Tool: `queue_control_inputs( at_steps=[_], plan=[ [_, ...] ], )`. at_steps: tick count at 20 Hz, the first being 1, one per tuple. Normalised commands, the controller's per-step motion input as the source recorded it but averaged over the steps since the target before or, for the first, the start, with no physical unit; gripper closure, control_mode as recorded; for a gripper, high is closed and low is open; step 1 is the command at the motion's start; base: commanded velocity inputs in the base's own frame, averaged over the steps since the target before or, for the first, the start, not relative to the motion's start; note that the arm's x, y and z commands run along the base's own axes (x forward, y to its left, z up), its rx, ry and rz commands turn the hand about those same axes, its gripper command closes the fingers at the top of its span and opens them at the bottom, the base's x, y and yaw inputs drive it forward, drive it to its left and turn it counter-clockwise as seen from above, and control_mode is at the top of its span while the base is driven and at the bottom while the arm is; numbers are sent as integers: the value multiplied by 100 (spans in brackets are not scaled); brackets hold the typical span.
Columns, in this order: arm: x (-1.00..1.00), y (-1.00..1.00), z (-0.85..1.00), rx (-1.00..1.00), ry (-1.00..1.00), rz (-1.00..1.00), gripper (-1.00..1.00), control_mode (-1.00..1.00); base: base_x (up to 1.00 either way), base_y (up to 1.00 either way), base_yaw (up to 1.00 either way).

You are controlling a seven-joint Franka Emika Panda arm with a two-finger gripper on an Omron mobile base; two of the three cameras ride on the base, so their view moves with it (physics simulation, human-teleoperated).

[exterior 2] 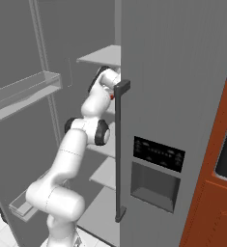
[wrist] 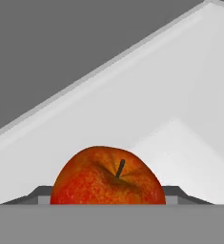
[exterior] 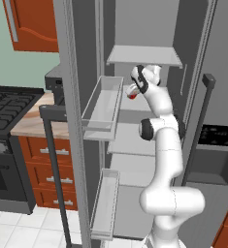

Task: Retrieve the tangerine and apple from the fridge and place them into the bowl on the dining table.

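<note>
The red apple (wrist: 107, 176) with a dark stem sits low in the hand view, in front of a white fridge shelf (wrist: 180, 109). My gripper (wrist: 108, 196) is shut on the apple, with a dark fingertip (wrist: 41, 194) against each side. In the left base view the arm reaches into the open fridge (exterior: 149, 29), and the gripper (exterior: 131, 92) holds the apple (exterior: 132, 96) just below the upper shelf (exterior: 144, 55). A red speck of the apple (exterior 2: 112, 96) peeks out beside the shut door's handle (exterior 2: 119, 149). The tangerine, bowl and dining table are out of view.
The open left fridge door (exterior: 74, 121) carries two clear bins (exterior: 103, 104) close to the arm's left. The shut right door (exterior 2: 173, 72) with its dark dispenser panel (exterior 2: 158, 154) stands on the arm's right. A stove (exterior: 8, 109) and red-brown cabinets (exterior: 47, 169) lie further left.
</note>
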Motion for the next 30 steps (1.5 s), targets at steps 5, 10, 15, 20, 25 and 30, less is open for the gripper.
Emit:
queue_control_inputs(
  at_steps=[5,10,15,20,25,30],
  plan=[
    [-100,45,-83,-19,-14,0,100,-100,0,0,0],
    [-100,83,-93,-34,-43,0,100,-100,0,0,0],
    [-100,89,-95,-35,-65,0,100,-100,0,0,0],
    [-100,31,-27,-12,-32,0,100,-100,0,0,0],
    [-100,-13,56,0,-9,-3,100,-100,0,0,0],
    [-100,-43,100,5,1,-6,100,-100,0,0,0]
  ],
)
